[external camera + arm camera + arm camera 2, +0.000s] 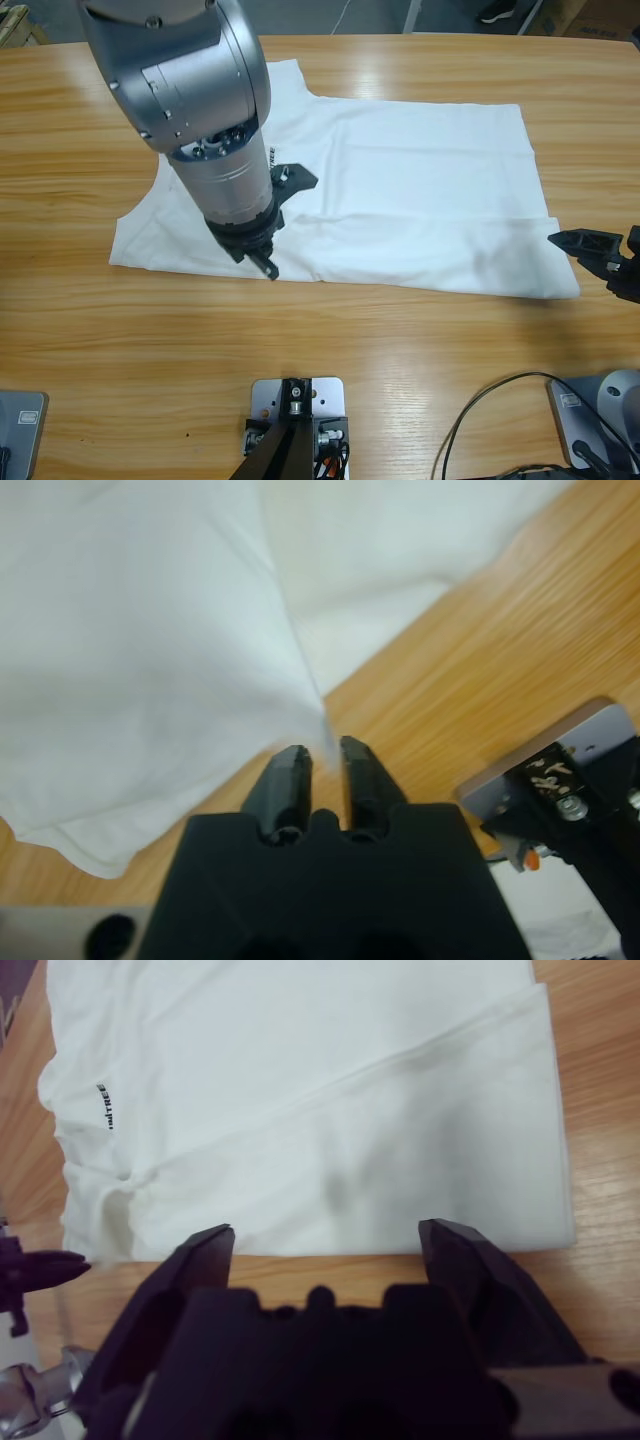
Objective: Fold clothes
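Note:
The clothes, one white T-shirt (420,170), lie flat on the table with the neck to the left and the hem to the right. The near long side is folded over as a band. A small dark logo (104,1103) shows on the chest. My left gripper (266,264) points down at the shirt's near edge. In the left wrist view, my left gripper (326,765) is open at a thin peak of the shirt (150,630). My right gripper (580,243) is open just off the near hem corner. In the right wrist view, my right gripper (325,1245) faces the shirt (300,1060) and holds nothing.
The wooden table (400,340) shows bare wood on all sides of the shirt. A black cable (480,400) curls at the near right. The left arm's large silver elbow (180,70) hides the shirt's left shoulder area.

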Motion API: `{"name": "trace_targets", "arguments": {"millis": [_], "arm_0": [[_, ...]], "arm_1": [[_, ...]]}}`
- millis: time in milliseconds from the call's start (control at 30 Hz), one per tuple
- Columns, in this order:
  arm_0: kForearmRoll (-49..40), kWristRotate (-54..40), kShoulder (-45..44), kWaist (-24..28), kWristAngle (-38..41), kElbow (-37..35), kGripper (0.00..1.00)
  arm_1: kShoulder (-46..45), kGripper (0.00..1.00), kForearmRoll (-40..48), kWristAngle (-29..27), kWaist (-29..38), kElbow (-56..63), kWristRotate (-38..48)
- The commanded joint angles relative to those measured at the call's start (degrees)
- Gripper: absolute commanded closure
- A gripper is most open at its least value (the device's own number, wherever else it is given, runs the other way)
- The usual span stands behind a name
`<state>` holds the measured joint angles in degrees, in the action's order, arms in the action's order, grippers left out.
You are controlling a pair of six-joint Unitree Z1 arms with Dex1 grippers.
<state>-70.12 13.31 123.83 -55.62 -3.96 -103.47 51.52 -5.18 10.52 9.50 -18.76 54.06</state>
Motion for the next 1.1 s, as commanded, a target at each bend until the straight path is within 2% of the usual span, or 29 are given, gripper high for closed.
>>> {"name": "trace_targets", "arguments": {"millis": [33,133,200,267,333,467,567,767,867,1100], "arm_0": [[0.21,5.51,-2.38,-0.8,-0.05,-1.43,0.115],[1.2,14.53,-7.74,-0.05,0.18,2.88,0.131],[5.61,16.2,-13.45,1.97,0.27,10.86,0.401],[12.22,16.25,-20.54,6.14,2.49,22.07,0.504],[17.49,14.23,-26.36,11.24,4.24,31.39,0.51],[29.89,11.45,-31.3,23.05,12.31,43.01,0.51],[37.3,10.68,-30.5,29.76,18.55,46.72,0.51],[43.58,3.97,-25.2,37.64,25.53,48.89,0.51],[44.02,2.03,-22.38,39.38,26.37,48.81,0.51],[46.2,0.54,-17.71,39.54,26.13,51.13,0.51]], "arm_1": [[-0.68,0.239,0.26,-0.41,0.7,1.97,-0.36],[-0.49,0.235,0.42,-0.41,0.73,1.97,-0.36],[-0.54,0.237,0.43,-0.57,0.7,1.97,-0.45],[-0.65,0.235,0.43,-0.53,0.71,1.97,-0.45],[-0.65,0.234,0.42,-0.43,0.71,1.97,-0.52],[2.09,0.225,0.43,-0.95,2.81,1.5,-4.49],[4.34,0.225,0.43,-1.31,4.12,1.06,-4.49],[8.86,0.22,0.43,-2.17,4.12,0.21,-4.75],[10.92,0.22,0.52,-2.52,4.14,-0.33,-5.07],[11.5,0.22,0.43,-2.69,4.16,-0.58,-5.1]]}}
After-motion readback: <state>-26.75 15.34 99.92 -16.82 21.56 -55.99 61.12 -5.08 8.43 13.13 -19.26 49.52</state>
